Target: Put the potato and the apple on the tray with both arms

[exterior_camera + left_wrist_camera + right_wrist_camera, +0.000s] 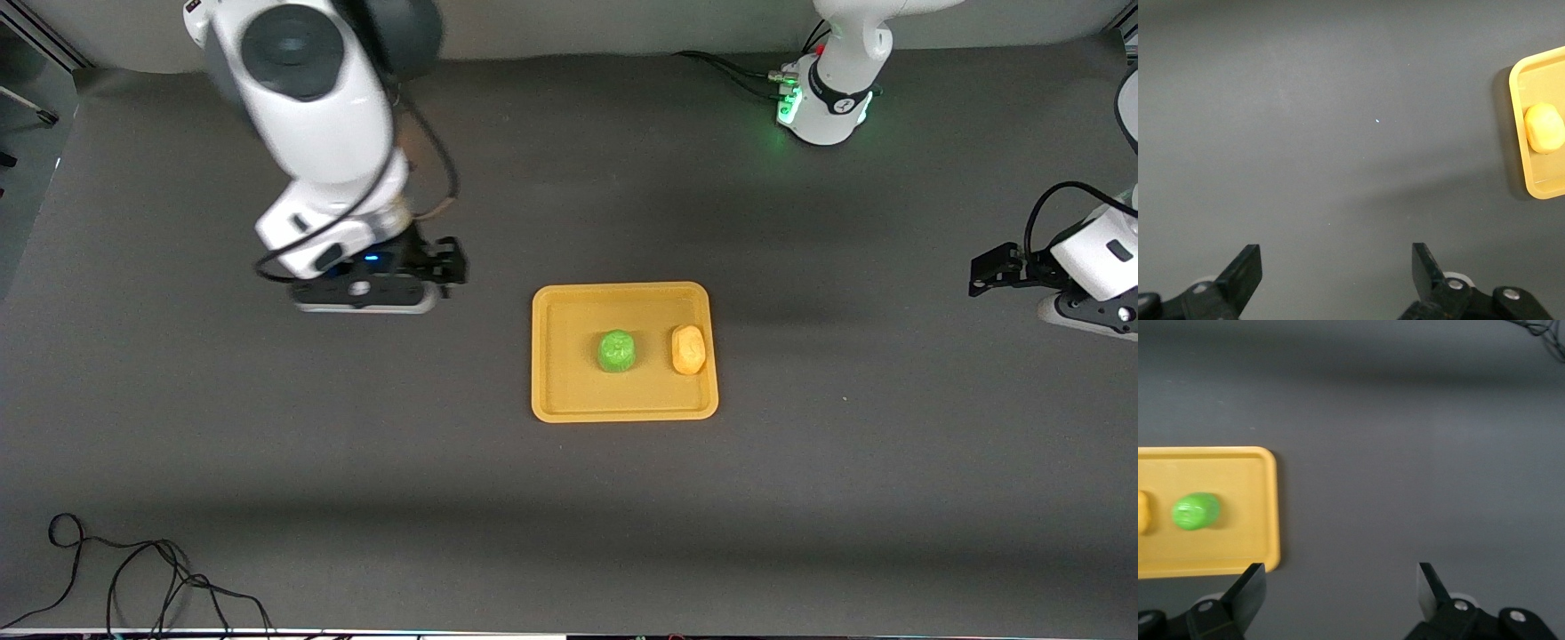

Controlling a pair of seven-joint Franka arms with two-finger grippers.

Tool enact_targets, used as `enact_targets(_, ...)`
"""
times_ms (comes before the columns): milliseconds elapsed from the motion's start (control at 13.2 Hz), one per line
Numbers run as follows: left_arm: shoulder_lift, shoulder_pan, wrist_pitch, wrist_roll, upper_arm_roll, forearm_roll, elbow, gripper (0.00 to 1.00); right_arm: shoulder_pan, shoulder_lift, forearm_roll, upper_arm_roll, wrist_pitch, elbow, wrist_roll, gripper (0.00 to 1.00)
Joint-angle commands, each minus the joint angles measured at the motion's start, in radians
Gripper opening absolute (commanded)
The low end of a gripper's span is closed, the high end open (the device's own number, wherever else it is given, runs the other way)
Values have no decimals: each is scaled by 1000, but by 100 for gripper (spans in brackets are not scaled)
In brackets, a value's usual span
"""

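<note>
A loose black cable [133,578] lies nearest the camera. The flat yellow-orange plastic tray [569,391] carries both the bumpy green apple [616,350] and the oval yellow-orange potato [688,348] — side by side, apart, potato toward the left arm's end. Right gripper [1338,590] and left gripper [1337,270] stand wide open, empty, each over bare table beside the tray (left arm cut off by the frame edge).

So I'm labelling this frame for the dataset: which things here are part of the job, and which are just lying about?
Part of the job:
- apple, on the tray
- potato, on the tray beside the apple
- tray
- left gripper, open, over bare table
- right gripper, open, over bare table beside the tray

Lying about:
- loose black cable at the table edge nearest the front camera
</note>
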Motion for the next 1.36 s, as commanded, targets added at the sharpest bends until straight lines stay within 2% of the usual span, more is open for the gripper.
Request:
enact_targets(0,-2,-5,-10,-38,-2,-7,6,100,-159,-173,73,19,50,-208,-133,100)
enact_targets(303,-1,-5,-17,-99,-5,-24,32,100,-347,-268,86,21,94,-328,-315,100)
enact_targets(758,4,-8,-17,-98,-5,-23,47,100,-509,-324,89,21,174,-440,-463,100)
enact_targets(1288,11,-10,-12,-99,-5,-23,50,100,-521,-314,73,12,102,-398,-506,100)
